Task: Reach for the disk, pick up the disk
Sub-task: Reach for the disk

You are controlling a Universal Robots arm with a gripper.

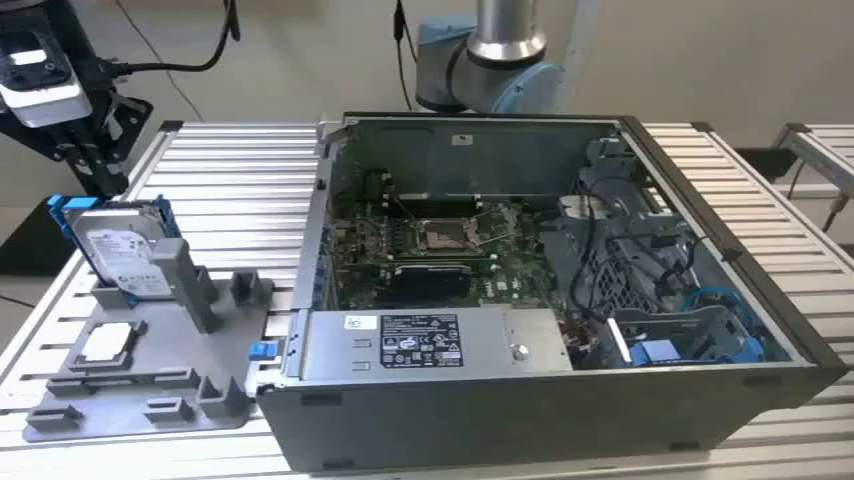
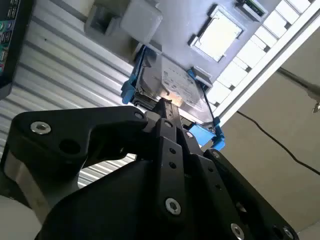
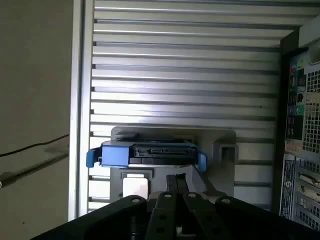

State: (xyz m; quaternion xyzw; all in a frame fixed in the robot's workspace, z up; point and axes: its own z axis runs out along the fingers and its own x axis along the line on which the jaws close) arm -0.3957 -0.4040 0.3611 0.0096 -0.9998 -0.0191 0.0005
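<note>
Jaws nearly together, gripping nothing, poised near the disk (image 1: 120,255) at its 12 o'clock, apart from it. Disk stands on edge in the grey holder (image 1: 134,395), at 9 o'clock of the open computer case (image 1: 507,430) in the exterior view. Reach looks nearly complete; grasp and lift not yet made.

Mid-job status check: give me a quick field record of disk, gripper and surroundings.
disk: silver-grey metal hard drive in blue plastic frame, standing on edge in the grey plastic fixture
gripper: directly above the disk's top edge, not holding it
also on fixture: small square silver-white chip, lying flat
nearby: open computer case, toward the exterior view's right
</note>
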